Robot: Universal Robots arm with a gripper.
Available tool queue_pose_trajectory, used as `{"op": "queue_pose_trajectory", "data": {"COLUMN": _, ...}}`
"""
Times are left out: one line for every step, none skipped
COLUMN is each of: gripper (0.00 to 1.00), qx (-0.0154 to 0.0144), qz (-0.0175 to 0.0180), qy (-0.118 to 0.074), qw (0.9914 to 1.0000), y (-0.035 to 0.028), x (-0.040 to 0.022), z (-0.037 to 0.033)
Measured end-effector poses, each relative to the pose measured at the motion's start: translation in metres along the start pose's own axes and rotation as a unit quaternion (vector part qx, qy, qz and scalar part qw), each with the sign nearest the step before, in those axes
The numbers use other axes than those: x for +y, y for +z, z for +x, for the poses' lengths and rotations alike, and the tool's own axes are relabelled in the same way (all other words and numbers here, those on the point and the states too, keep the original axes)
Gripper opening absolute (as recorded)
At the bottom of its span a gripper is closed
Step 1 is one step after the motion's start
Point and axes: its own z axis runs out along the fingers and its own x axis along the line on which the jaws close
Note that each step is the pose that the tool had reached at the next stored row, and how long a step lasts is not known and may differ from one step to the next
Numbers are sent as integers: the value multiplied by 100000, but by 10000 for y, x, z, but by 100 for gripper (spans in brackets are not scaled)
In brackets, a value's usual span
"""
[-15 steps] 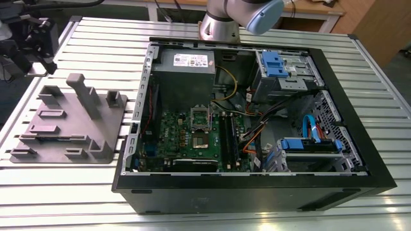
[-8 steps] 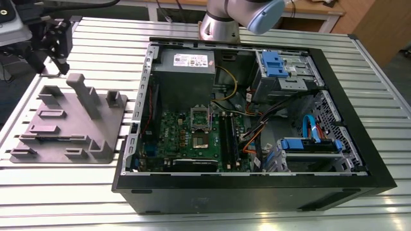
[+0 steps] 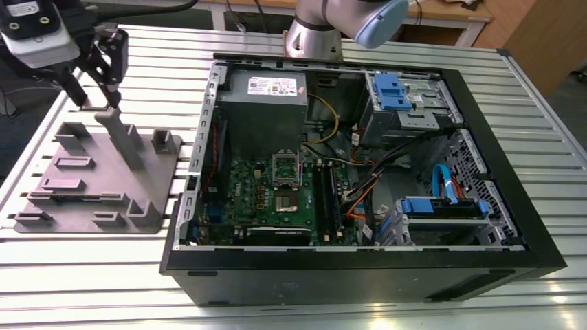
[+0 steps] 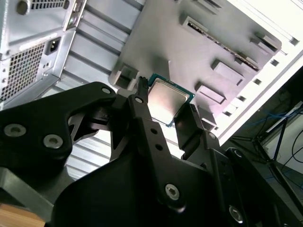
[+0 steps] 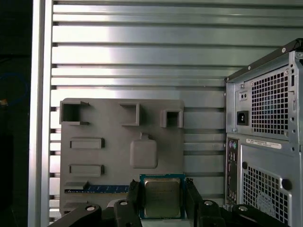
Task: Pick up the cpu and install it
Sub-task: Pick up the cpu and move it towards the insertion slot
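1. tabletop [image 3: 82, 282]: slatted metal, carrying everything listed below.
2. computer case [image 3: 367, 278]: black, lying on its side with the panel off, taking up the exterior view's right. Sitting inside it are a grey power supply [image 3: 266, 93], a green circuit board [image 3: 275, 196] bearing a shiny socket frame [image 3: 286, 166], a blue-fronted drive cage [image 3: 397, 93], and loose orange and blue cables [image 3: 440, 180].
3. tray [image 3: 92, 206]: grey moulded plastic, lying just beside the case on the exterior view's left, with upright posts and shallow pockets. A thin blue-green strip [image 5: 102, 188] is resting in one long slot.
4. gripper [image 3: 96, 100]: hanging above the tray's end farthest from the exterior camera.
5. fingers [image 4: 189, 125]: black, drawn in narrowly and pressing on two opposite edges of the cpu [image 5: 162, 197].
6. cpu: being held flat between the fingers, its silver top facing the cameras in both wrist views, above the tray and outside the case.
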Motion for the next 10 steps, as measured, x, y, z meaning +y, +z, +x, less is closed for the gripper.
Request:
{"op": "queue_pose_trajectory", "data": {"gripper": 47, "qx": 3, "qz": 2, "qy": 3, "qw": 100000, "y": 1, "x": 0, "z": -34}}
{"op": "queue_pose_trajectory", "data": {"gripper": 47, "qx": 4, "qz": 3, "qy": 1, "qw": 100000, "y": 2, "x": 1, "z": -70}}
{"op": "queue_pose_trajectory", "data": {"gripper": 47, "qx": 3, "qz": 2, "qy": -2, "qw": 100000, "y": 3, "x": 1, "z": -104}}
{"op": "queue_pose_trajectory", "data": {"gripper": 47, "qx": -4, "qz": -2, "qy": -7, "qw": 100000, "y": 5, "x": 1, "z": -136}}
{"op": "queue_pose_trajectory", "data": {"gripper": 47, "qx": -1, "qz": 0, "qy": -7, "qw": 100000, "y": 5, "x": 2, "z": -168}}
{"op": "queue_pose_trajectory", "data": {"gripper": 47, "qx": 0, "qz": 1, "qy": -6, "qw": 100000, "y": 6, "x": 2, "z": -200}}
{"op": "queue_pose_trajectory", "data": {"gripper": 47, "qx": 8, "qz": 5, "qy": -1, "qw": 100000, "y": 7, "x": 3, "z": -233}}
{"op": "queue_pose_trajectory", "data": {"gripper": 47, "qx": 5, "qz": 6, "qy": 1, "qw": 100000, "y": 8, "x": 3, "z": -269}}
{"op": "queue_pose_trajectory", "data": {"gripper": 47, "qx": 2, "qz": 2, "qy": 2, "qw": 100000, "y": 9, "x": 4, "z": -300}}
{"op": "queue_pose_trajectory", "data": {"gripper": 47, "qx": -2, "qz": -1, "qy": 2, "qw": 100000, "y": 11, "x": 4, "z": -335}}
